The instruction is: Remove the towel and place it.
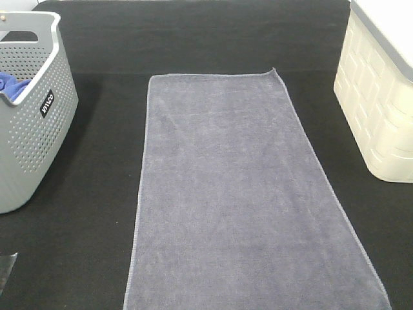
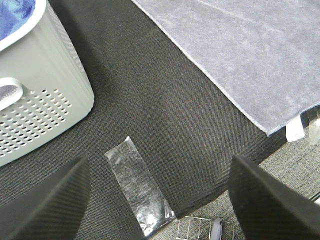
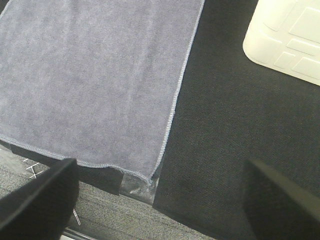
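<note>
Two containers frame my view: a grey basket (image 1: 32, 123) on the left holding a blue cloth (image 1: 13, 84), a cream bin (image 1: 381, 110) on the right. Between them the towel (image 1: 239, 200) lies flat on the black mat (image 1: 90, 213), likely spread for an easy corner pickup. My left gripper (image 2: 160, 200) and right gripper (image 3: 160, 200) both gape wide, holding nothing.

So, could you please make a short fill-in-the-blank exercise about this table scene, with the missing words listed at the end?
1. The towel lies spread ____ on the black table.
2. The cloth inside the grey basket is ____ in colour.
3. The cream bin stands on the ____ side of the high view.
4. Both the left gripper and the right gripper are ____ and hold nothing.

Missing words: flat; blue; right; open
</note>
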Controlling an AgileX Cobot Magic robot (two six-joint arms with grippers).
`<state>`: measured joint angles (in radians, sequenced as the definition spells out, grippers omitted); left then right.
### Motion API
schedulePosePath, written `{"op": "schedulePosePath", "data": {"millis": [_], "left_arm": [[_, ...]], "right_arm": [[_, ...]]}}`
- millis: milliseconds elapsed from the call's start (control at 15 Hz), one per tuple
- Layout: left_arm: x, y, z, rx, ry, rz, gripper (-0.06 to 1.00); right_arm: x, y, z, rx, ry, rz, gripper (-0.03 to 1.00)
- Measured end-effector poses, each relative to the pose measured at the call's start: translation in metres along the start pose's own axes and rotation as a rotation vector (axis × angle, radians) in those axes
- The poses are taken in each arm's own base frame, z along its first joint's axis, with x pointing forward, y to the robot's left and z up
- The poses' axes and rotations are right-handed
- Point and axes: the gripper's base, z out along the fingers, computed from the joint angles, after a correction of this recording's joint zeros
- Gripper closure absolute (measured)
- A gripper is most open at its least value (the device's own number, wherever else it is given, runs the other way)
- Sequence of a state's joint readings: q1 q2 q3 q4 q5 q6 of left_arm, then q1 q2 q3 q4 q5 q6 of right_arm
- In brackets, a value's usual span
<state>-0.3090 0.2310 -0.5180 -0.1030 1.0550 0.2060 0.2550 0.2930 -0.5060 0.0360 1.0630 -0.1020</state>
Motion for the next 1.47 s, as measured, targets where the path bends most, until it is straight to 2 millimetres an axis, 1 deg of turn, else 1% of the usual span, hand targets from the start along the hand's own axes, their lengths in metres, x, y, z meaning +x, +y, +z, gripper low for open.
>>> {"op": "schedulePosePath", "data": {"millis": [1133, 1267, 1467], "left_arm": [[0.001, 0.000, -0.001, -0.009, -0.008, -0.007, 0.21], [0.004, 0.001, -0.007, -0.089, -0.044, -0.058, 0.21], [0.009, 0.000, -0.016, -0.206, -0.105, -0.122, 0.21]], "right_arm": [[0.000, 0.001, -0.001, -0.006, -0.006, 0.003, 0.15], [0.005, 0.001, -0.007, 0.026, -0.059, 0.039, 0.15], [0.016, 0.001, -0.017, 0.119, -0.158, 0.116, 0.15]]}}
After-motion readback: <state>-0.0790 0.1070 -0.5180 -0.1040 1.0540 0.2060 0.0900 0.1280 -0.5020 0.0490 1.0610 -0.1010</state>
